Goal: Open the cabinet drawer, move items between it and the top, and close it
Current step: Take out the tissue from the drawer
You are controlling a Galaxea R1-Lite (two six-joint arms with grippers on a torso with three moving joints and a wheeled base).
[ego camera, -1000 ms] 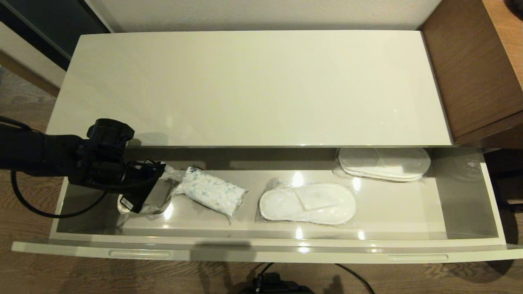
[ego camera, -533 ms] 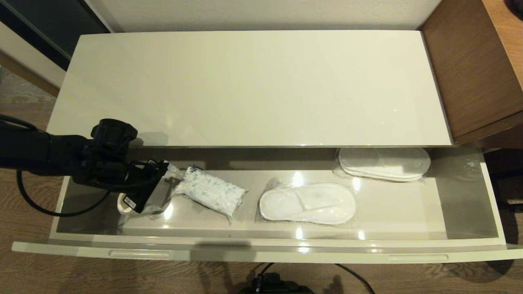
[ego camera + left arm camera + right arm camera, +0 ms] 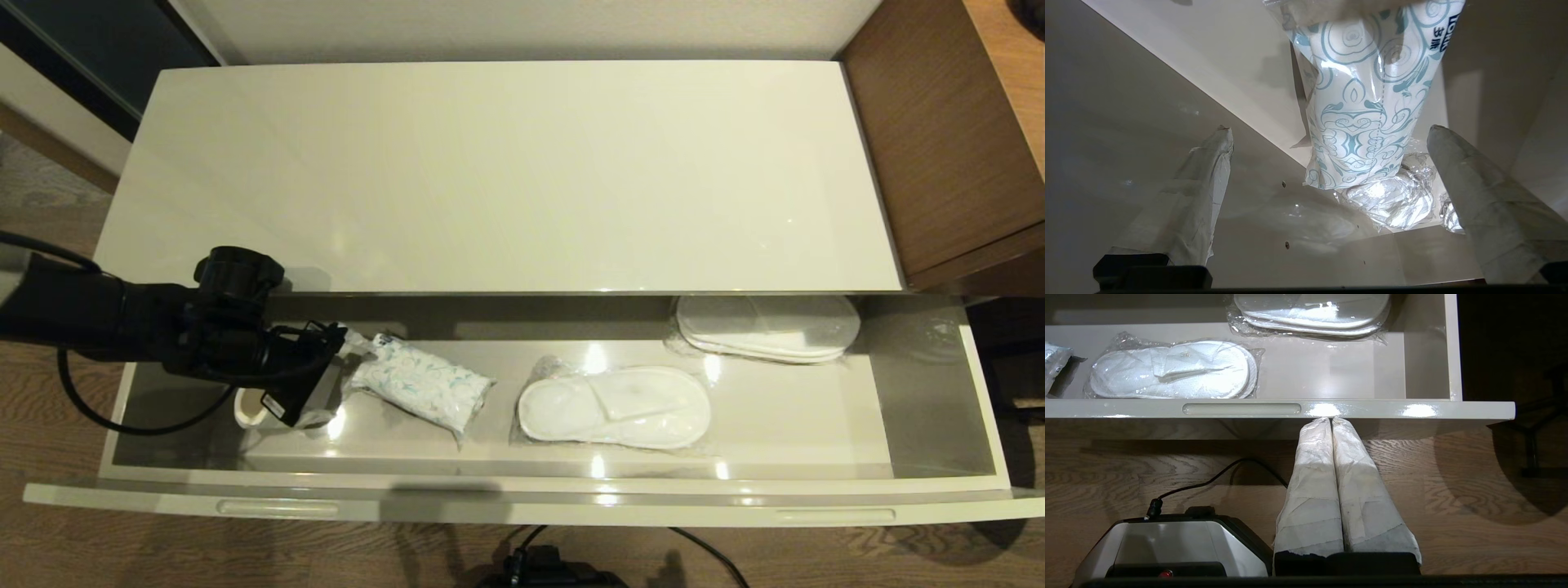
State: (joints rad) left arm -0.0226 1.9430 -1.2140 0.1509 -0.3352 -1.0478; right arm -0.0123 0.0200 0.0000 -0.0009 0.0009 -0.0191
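The left gripper (image 3: 314,384) hides the tissue pack's (image 3: 424,384) crinkled near end in the head view — its wrist view shows the jaws spread wide either side, not touching. One tissue pack and two slipper packets (image 3: 614,406) (image 3: 767,327) lie in the open cabinet drawer (image 3: 522,505). The right gripper (image 3: 1332,422) shows only in its wrist view — fingers pressed together below the drawer front.

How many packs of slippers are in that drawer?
2. One slipper pack lies mid-drawer, right of the tissue pack; the other sits at the back right, partly under the top. More may hide there.
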